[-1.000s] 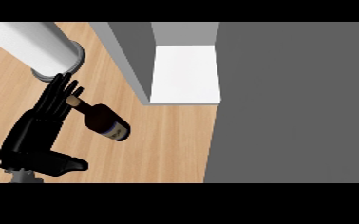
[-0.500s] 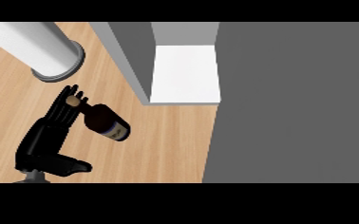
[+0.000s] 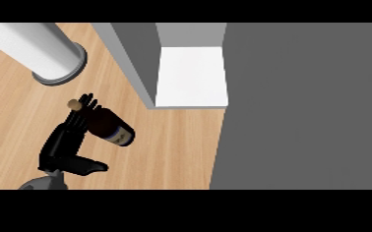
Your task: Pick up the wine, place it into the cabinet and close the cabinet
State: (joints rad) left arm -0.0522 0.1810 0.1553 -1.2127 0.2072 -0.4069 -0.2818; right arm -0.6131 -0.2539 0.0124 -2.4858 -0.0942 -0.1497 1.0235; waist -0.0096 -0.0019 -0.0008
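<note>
Head view, looking steeply down on the wooden counter (image 3: 174,147). The wine bottle (image 3: 112,128) appears to stand upright in the lower-left part of the counter. In the picture its long axis runs from the cork (image 3: 74,104) at about 10 o'clock to the labelled base at about 4 o'clock. Whether the bottle rests on the wood or is raised off it cannot be told.

The left hand (image 3: 64,145) enters from 7 o'clock, and the bottle stands at roughly 1 o'clock of its palm, just beside it. It is the only hand in view and so the nearer one; the right hand does not show.

The fingers (image 3: 78,118) are extended and nearly straight. They lie along the bottle's left flank and overlap the neck just below the cork. The thumb (image 3: 87,166) is spread wide toward 3 o'clock, apart from the glass and below the base. The hand is thus open against the bottle, not yet closed round it.

The open cabinet (image 3: 193,78) shows a white shelf floor at about 1 o'clock of the bottle, near but not touching. A grey panel (image 3: 134,59) stands between the two. A white cylinder (image 3: 36,46) on a grey base stands at 11 o'clock, well apart.

Judgement: the step in hand is the grasp. The coming move seems to call for fingers and thumb to close across the bottle's axis before any lift toward the shelf.
</note>
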